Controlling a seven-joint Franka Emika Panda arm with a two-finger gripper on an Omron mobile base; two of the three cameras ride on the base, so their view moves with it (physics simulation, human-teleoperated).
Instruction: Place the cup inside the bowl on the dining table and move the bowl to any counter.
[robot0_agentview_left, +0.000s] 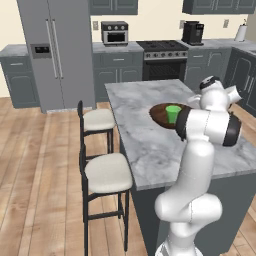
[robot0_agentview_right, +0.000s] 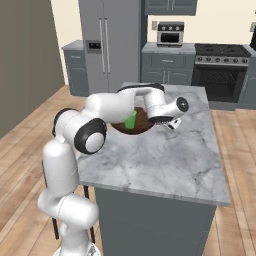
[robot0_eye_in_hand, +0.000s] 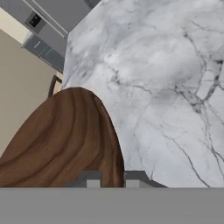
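Above dining table (robot0_agentview_left: 150, 145): gripper (robot0_eye_in_hand: 112, 178), bowl (robot0_eye_in_hand: 65, 140), cup (robot0_agentview_left: 173, 113).
Jaws nearly closed, the 2 fingertips (robot0_eye_in_hand: 93, 180) pinching the brown wooden bowl's rim; bowl is held above the white marble top with 1 green cup upright inside it; 2 stools (robot0_agentview_left: 102, 170) stand beside the table.

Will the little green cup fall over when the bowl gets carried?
Possibly. The small bright green cup stands upright and loose in the wide, shallow dark brown wooden bowl, so tilting could tip or slide it. The tool seems clamped on one rim, so the bowl may sag.
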